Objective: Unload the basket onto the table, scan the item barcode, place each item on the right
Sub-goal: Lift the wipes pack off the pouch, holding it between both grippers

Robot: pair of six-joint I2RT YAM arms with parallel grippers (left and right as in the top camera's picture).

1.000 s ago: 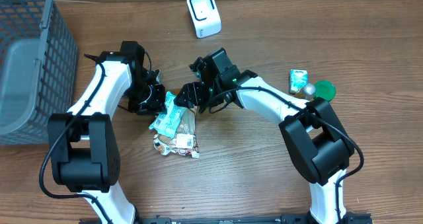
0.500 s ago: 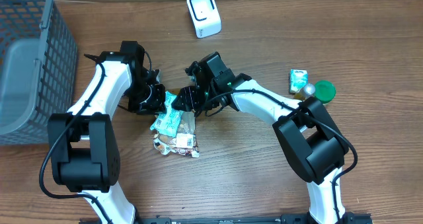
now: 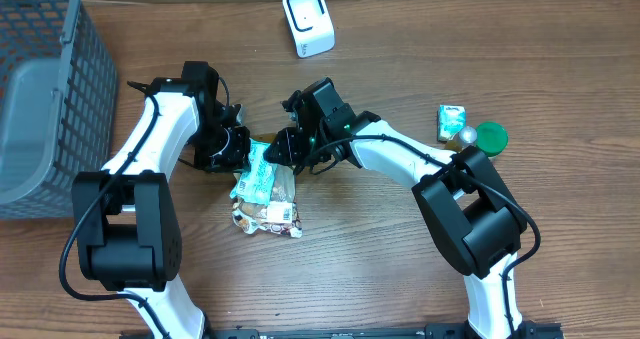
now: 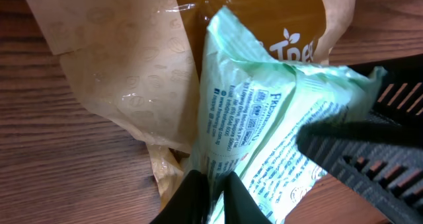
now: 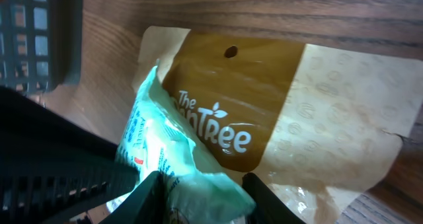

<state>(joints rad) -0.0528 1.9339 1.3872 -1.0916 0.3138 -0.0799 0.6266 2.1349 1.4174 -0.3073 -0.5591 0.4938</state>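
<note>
A pale green printed packet (image 3: 258, 176) lies partly on a brown "Tree" pouch (image 3: 272, 211) at the table's middle. My left gripper (image 3: 236, 149) pinches the packet's left edge; in the left wrist view its fingers (image 4: 192, 197) are shut tight on the green packet (image 4: 264, 125). My right gripper (image 3: 286, 147) comes in from the right. In the right wrist view the crumpled end of the green packet (image 5: 158, 138) fills the space between its fingers (image 5: 153, 192), above the brown pouch (image 5: 297, 105). The white scanner (image 3: 308, 21) stands at the back. No barcode shows on the packet.
A grey mesh basket (image 3: 45, 89) takes up the left edge. A small green carton (image 3: 451, 121), a pale ball (image 3: 467, 134) and a green lid (image 3: 491, 135) sit at the right. The right gripper's black body (image 4: 370, 138) shows in the left wrist view.
My right gripper has stayed at the green packet and its jaws have narrowed around it. The left gripper has tightened a little and stayed in place.
</note>
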